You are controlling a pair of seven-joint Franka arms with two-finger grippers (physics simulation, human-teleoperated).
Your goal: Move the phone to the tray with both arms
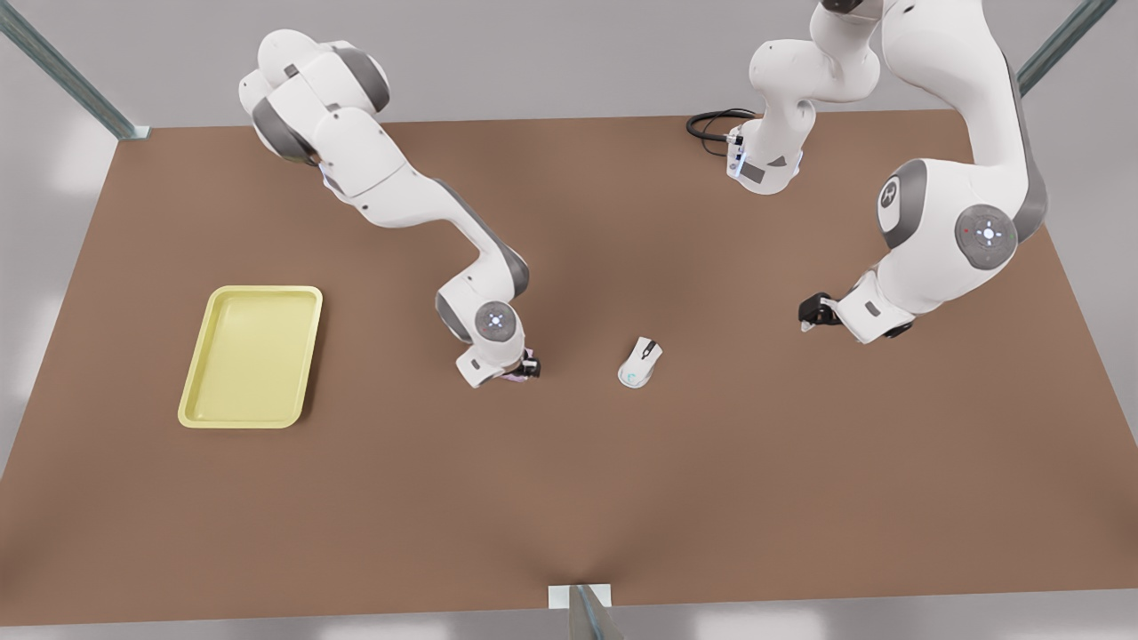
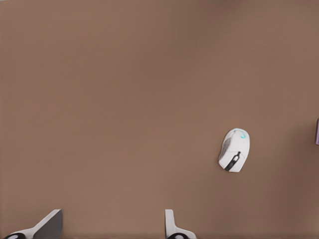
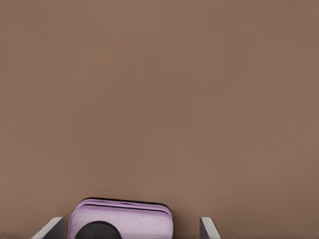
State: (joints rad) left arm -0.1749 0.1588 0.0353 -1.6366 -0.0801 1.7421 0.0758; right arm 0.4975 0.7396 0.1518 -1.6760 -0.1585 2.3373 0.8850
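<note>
Between right gripper (image 3: 132, 229) spread fingers (image 3: 50, 228): phone (image 3: 124, 219) | left gripper (image 2: 112, 226) fingers spread, idle

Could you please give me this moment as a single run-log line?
right gripper: fingers open, astride phone on table | left gripper: open, empty, waiting | mouse: between the arms | tray: empty

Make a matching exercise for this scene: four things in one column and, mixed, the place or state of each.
Things:
1. phone
2. tray
3. mouse
4. left gripper

Places or states:
A. pale yellow, at the front view's left
B. fingers open above bare table
C. between the open fingers of the right gripper
D. white, lying between the two arms

Pairs: 1-C, 2-A, 3-D, 4-B
</note>
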